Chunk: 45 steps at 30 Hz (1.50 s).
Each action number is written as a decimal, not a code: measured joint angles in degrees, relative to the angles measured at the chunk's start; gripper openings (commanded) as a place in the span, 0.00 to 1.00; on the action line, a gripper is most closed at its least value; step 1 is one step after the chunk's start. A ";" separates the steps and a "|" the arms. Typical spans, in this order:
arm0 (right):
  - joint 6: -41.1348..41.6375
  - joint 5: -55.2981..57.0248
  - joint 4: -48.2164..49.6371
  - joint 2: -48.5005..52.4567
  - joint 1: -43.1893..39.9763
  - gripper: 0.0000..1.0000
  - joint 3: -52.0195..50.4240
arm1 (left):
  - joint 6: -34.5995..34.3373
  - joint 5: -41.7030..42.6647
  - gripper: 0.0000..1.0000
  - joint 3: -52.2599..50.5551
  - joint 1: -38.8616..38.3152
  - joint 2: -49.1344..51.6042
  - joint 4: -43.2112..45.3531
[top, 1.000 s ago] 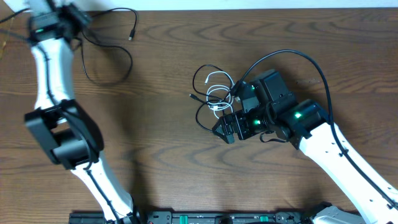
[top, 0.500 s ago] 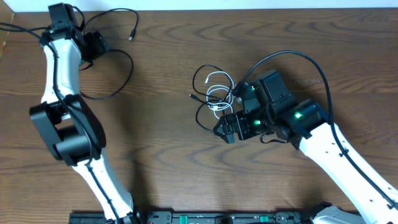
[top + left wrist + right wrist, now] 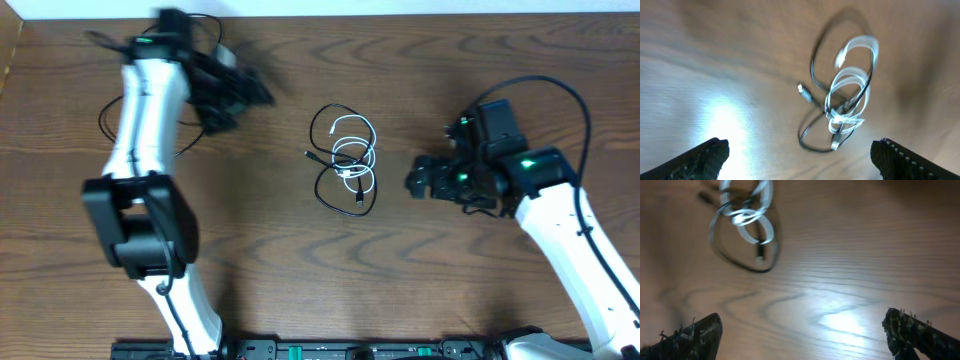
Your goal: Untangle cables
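Dark brown wood-grain worktop (image 3: 300, 275) under me, bright glare patch (image 3: 720, 117) on it, pale strip (image 3: 400, 6) along far edge.

No readable text, label or number anywhere.

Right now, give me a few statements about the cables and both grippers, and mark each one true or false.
1. The white cable is looped together with a black cable near the middle of the table. True.
2. The right gripper is shut on the white cable. False: it is open, holds nothing, and sits apart from the bundle.
3. The left gripper is open and holds nothing. True.
4. Every cable lies in the central bundle. False: a second black cable lies apart from it, by the left arm.
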 measured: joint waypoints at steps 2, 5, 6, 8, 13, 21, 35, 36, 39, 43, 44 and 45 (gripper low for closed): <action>0.04 0.39 -0.52 0.00 -2.14 0.99 -0.70 | 0.00 -2.32 0.97 -3.02 -4.28 0.20 0.22; 0.11 0.66 -0.92 0.00 -4.22 0.99 -2.49 | -0.46 -6.45 0.96 -8.37 -10.29 0.48 2.82; 0.17 0.48 -0.90 0.00 -4.42 0.99 -3.34 | -0.72 -7.48 0.96 -10.08 -12.00 0.50 3.93; 0.20 -0.31 -0.79 0.00 -4.44 0.99 -5.07 | -1.84 -9.31 0.96 -13.18 -14.73 0.52 6.23; 0.24 -3.48 0.92 0.00 -4.42 0.99 -8.57 | -6.62 -13.29 0.92 -17.35 -18.34 0.59 11.47; 0.24 -8.02 3.96 0.00 -4.44 0.99 -10.03 | -10.60 -17.88 0.87 -18.95 -23.08 0.59 17.46; 0.24 -9.18 4.37 0.00 -4.44 0.99 -10.03 | -13.07 -27.28 0.64 -19.28 -26.01 1.55 18.49; 0.24 -9.20 4.39 0.00 -4.44 0.99 -10.03 | -13.22 -27.52 0.63 -19.39 -26.08 1.57 18.43; 0.24 -9.22 4.57 0.00 -4.44 0.99 -10.03 | -13.40 -27.85 0.61 -19.65 -26.29 1.57 18.47; 0.24 -9.31 4.55 0.00 -4.42 0.99 -10.03 | -13.38 -27.87 0.58 -20.02 -26.38 1.60 18.71; 0.24 -9.46 4.57 0.00 -4.44 0.99 -10.05 | -13.25 -27.87 0.59 -20.15 -26.40 1.60 18.71; 0.24 -9.62 4.57 0.00 -4.42 0.99 -10.03 | -12.83 -27.87 0.58 -20.48 -26.47 1.62 18.84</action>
